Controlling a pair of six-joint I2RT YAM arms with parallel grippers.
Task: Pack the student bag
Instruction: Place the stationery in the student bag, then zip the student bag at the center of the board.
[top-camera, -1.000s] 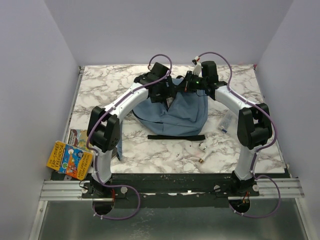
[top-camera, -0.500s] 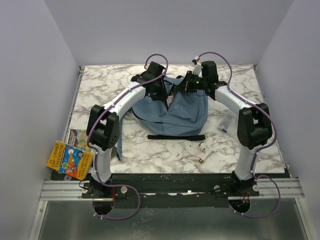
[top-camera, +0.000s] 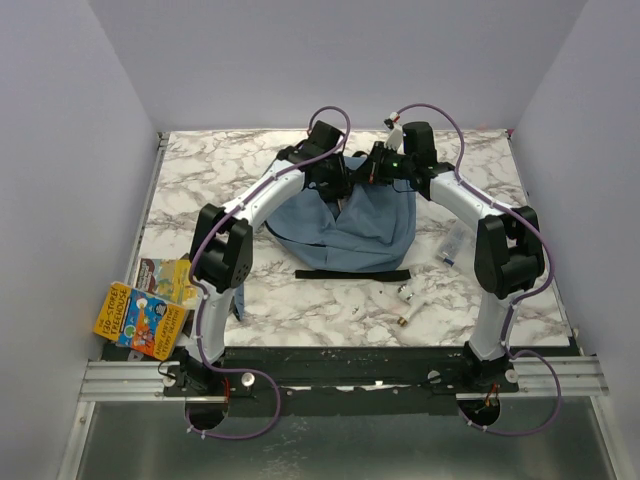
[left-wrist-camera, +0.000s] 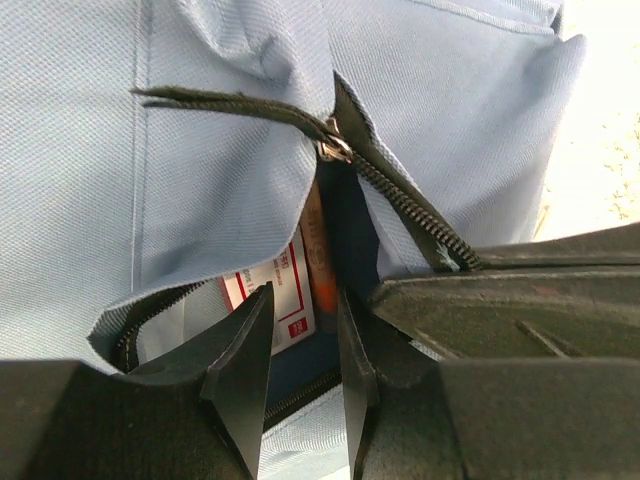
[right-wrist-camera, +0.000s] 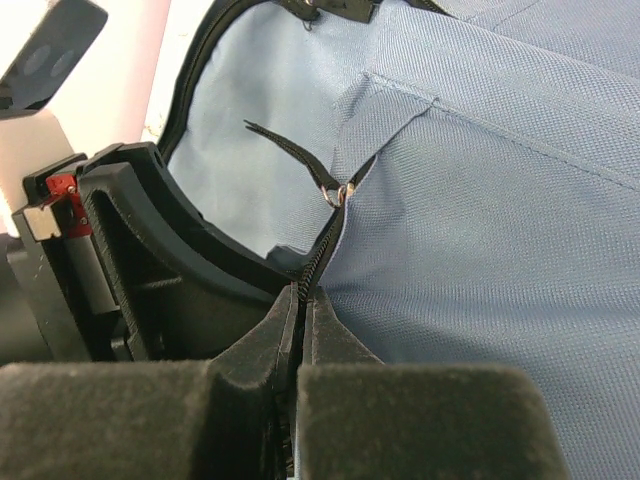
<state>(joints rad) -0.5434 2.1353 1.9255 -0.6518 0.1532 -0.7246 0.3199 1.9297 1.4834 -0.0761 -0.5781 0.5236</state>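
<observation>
The dusty-blue student bag (top-camera: 355, 228) lies mid-table with its zip open near the top. My left gripper (top-camera: 334, 180) is mostly shut over the opening; in the left wrist view its fingertips (left-wrist-camera: 305, 345) hang just above the gap in the bag (left-wrist-camera: 200, 180). Inside I see a white card with red print (left-wrist-camera: 285, 290) and an orange-brown item (left-wrist-camera: 322, 270). My right gripper (top-camera: 373, 172) is shut on the bag's zip edge (right-wrist-camera: 322, 262), holding it up. The zip pull (right-wrist-camera: 338, 193) lies beyond it on the bag (right-wrist-camera: 500, 200).
A colourful book (top-camera: 138, 320) lies at the table's near left, with another (top-camera: 170, 273) behind it. A black strap (top-camera: 352, 274) lies in front of the bag. Small white items (top-camera: 410, 297) and a clear packet (top-camera: 453, 243) lie to the right.
My left arm shifted slightly left, then back right, keeping its gripper over the bag's opening and uncovering the second book. The right gripper kept its hold on the zip edge.
</observation>
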